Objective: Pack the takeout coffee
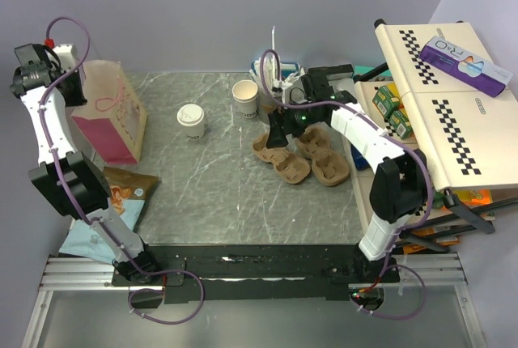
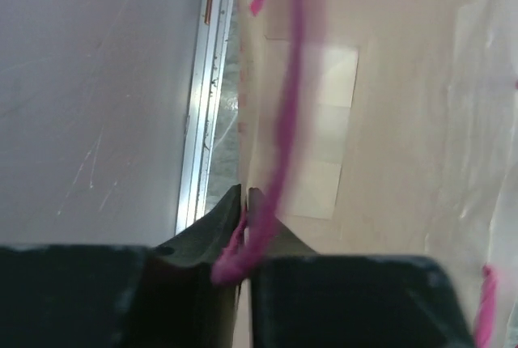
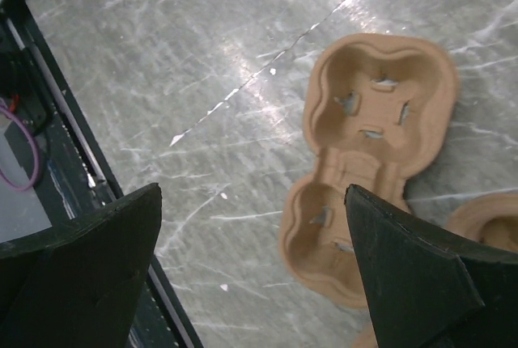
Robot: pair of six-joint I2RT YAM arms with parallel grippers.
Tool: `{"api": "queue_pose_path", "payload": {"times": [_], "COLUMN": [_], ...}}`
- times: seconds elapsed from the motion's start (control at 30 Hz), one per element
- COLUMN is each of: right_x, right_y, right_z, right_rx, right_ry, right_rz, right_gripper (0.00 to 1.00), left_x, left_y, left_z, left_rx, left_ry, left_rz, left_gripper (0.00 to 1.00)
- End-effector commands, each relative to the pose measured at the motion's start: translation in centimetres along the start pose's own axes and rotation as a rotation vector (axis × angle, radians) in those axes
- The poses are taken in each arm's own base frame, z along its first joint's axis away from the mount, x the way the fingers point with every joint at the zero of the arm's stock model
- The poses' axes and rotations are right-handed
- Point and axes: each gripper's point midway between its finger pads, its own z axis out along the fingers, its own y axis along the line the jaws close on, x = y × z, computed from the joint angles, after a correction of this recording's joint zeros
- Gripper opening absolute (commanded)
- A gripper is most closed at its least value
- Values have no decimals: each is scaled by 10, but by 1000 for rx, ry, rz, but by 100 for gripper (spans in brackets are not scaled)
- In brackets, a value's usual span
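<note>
Coffee: takeout coffee (image 1: pixel 191 120) stands upright, left of your right gripper (image 3: pixel 252 192).
Right jaws: spread, over tray (image 3: pixel 364 162).
Left gripper (image 2: pixel 243 210): pinching bag rim.

Tabletop (image 1: pixel 235 202): open from centre to near edge. Obstacles: paper bag (image 1: pixel 113 113) far left; lidded cup (image 1: pixel 191 120) and open cup (image 1: pixel 245 97) far middle, gap between; cardboard trays (image 1: pixel 285 160) right, beneath right gripper's (image 3: pixel 252 194) spread jaws.
</note>
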Motion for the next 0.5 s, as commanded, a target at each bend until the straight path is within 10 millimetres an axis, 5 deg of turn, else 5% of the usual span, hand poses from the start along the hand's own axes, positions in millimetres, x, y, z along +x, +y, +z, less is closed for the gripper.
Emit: {"api": "queue_pose_path", "payload": {"times": [0.0, 0.17, 0.3, 0.47], "right_x": [-11, -4, 4, 29], "right_y": [-4, -18, -49, -79], "right_z": [-8, -2, 11, 21], "right_rx": [-10, 3, 119, 258], "right_ry": [31, 90, 185, 312], "right_rz": [-120, -271, -233, -156], "right_gripper": [100, 100, 93, 91], "left_x": [-9, -13, -23, -26], "left_y": [-7, -20, -33, -53], "left_z": [-7, -26, -63, -86], "left_rx": [37, 73, 89, 141], "left_ry": [-62, -112, -211, -269], "left_rz": [38, 59, 66, 44], "left_gripper": [2, 1, 1, 1]}}
